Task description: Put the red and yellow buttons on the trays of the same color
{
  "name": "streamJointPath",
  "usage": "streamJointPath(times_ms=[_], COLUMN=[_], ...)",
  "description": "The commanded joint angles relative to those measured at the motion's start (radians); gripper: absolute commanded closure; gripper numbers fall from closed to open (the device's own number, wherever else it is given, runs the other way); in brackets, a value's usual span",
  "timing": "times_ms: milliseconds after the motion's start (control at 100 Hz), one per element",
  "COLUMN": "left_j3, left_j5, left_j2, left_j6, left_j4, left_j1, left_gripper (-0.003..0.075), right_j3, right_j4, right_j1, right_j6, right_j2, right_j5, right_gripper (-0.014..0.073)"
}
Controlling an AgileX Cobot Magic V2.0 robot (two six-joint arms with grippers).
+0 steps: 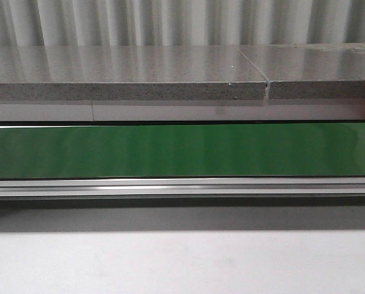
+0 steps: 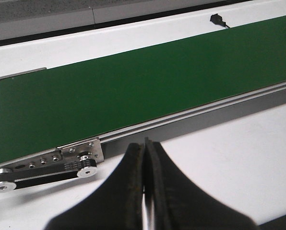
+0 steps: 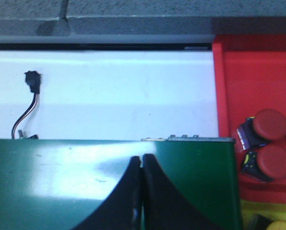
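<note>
In the right wrist view a red tray [image 3: 229, 86] holds two red buttons, one [image 3: 270, 123] beside the other [image 3: 274, 162]. A yellow tray [image 3: 251, 210] adjoins it, with a yellow button [image 3: 280, 225] at the frame's corner. My right gripper [image 3: 142, 157] is shut and empty above the green conveyor belt [image 3: 196, 182], near its end by the trays. My left gripper [image 2: 146, 143] is shut and empty over the white table [image 2: 239, 158], just in front of the belt [image 2: 133, 86]. The front view shows no button or gripper, only the bare belt [image 1: 182, 150] and a corner of the red tray.
A grey stone counter [image 1: 127, 79] runs behind the belt. An aluminium rail [image 1: 182, 185] edges the belt's front. The belt's end roller and drive pulley [image 2: 88, 170] sit near my left gripper. A black cable plug [image 3: 32, 80] lies on the white table behind the belt.
</note>
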Motion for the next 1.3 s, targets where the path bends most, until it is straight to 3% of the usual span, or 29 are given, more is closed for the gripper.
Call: streamJointPath(times_ms=[0,280,400,800,1050,1290], left_j3=[-0.025,-0.025,-0.025,-0.025,-0.025,-0.044], left_j5=[-0.072,-0.111,-0.177,-0.191,-0.235,-0.293], left_j2=[0.008,0.008,0.008,0.008,0.01,0.073], left_j6=[0.001,0.001,0.001,0.001,0.001,-0.003], left_j4=[-0.015,0.015,0.028,0.028,0.028,0.031], left_j1=[-0.008,-0.008,-0.008,-0.008,-0.008,-0.008], left_gripper=[0.0741,0.0741,0.0741,0.0741,0.0741,0.0741], right_j3=[0.035,0.261,0.366,0.618,0.698,0.702], right_j4=[0.001,-0.008,-0.006,-0.006,-0.002,-0.001], right_j1=[0.037,0.13,0.132,0.132,0.132,0.132], right_j6=[-0.008,-0.008,-0.008,-0.008,-0.008,-0.008], right_j2=[-0.084,-0.263,-0.366,-0.799,-1.022,-1.047], right_j5=[-0.071,-0.141,-0.158,-0.147,-0.099,-0.083], right_gripper=[0.066,0.066,0.066,0.066,0.066,0.066])
